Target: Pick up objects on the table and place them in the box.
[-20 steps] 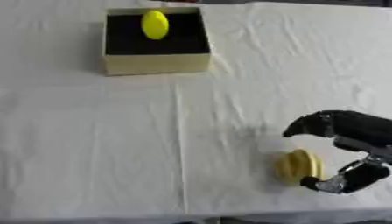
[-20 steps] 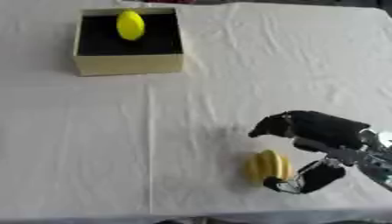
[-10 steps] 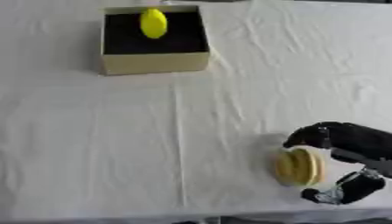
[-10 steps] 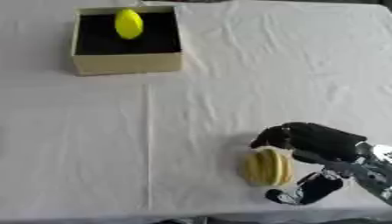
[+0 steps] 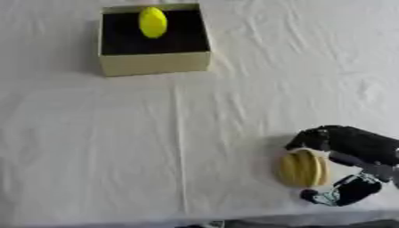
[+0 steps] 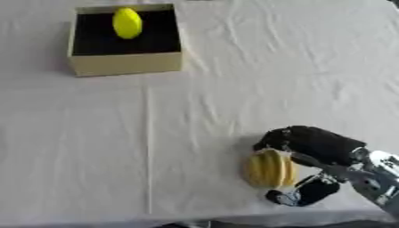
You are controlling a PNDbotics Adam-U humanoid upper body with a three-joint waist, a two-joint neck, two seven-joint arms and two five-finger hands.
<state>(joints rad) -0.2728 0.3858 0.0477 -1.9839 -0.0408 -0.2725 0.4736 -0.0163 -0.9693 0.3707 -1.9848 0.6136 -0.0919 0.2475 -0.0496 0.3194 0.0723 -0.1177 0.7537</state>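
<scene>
hand [image 6: 311, 144] now around yellow fruit [image 6: 270, 168]

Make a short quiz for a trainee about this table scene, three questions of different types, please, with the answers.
1. True or false: the box already has a yellow fruit inside it.
2. Which hand is at the ribbed yellow object near the table's front edge? A) left hand B) right hand C) a person's bare hand
3. Fill in: the fingers curl over the top of the ribbed object and the thumb sits ____ it.

Key
1. True. It lies toward the back of the dark interior.
2. B. It enters from the lower right; the left hand is not in view.
3. Below, so the hand brackets the object, which lies on the white cloth.
</scene>
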